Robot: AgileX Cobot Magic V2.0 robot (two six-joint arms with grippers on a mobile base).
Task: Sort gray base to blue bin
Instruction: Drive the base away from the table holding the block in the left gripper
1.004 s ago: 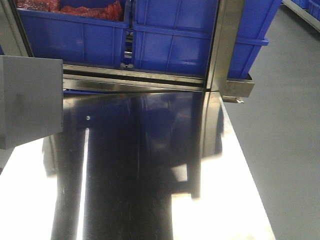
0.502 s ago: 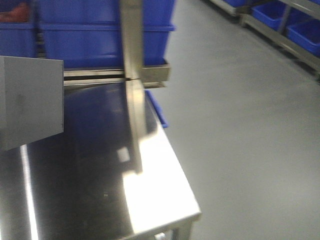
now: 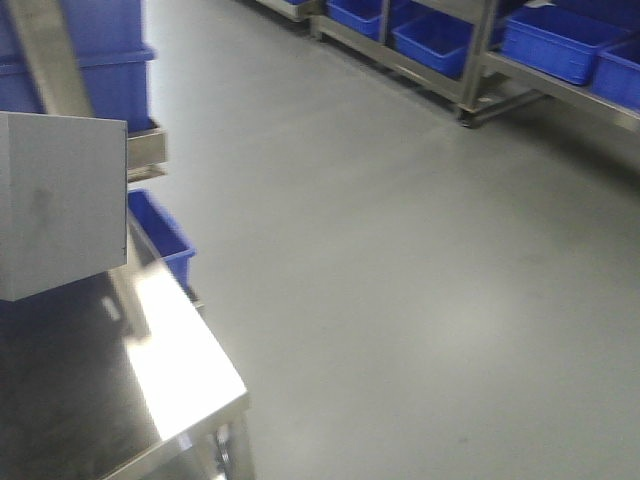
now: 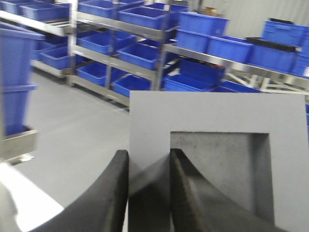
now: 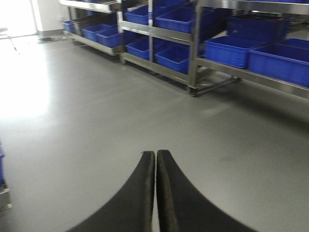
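My left gripper (image 4: 148, 153) is shut on the gray base (image 4: 217, 116), a matte gray block. One finger is outside its left wall and the other is inside its square recess (image 4: 217, 169). In the front view the gray base (image 3: 60, 205) hangs at the left edge, above the steel table. My right gripper (image 5: 155, 152) is shut on nothing, held over bare floor. Many blue totes are in view, and I cannot tell which of them is the blue bin.
The corner of a shiny steel table (image 3: 190, 385) lies at the lower left, with a blue tote (image 3: 160, 235) beyond its edge. Stacked blue totes (image 3: 105, 70) sit behind the block. Steel racks of blue bins (image 3: 560, 45) line the far right across grey floor (image 3: 400, 260).
The front view has swung right. The table and the stacked totes slid off to the left, and floor and racks came into view. The gray base keeps its place in the frame.
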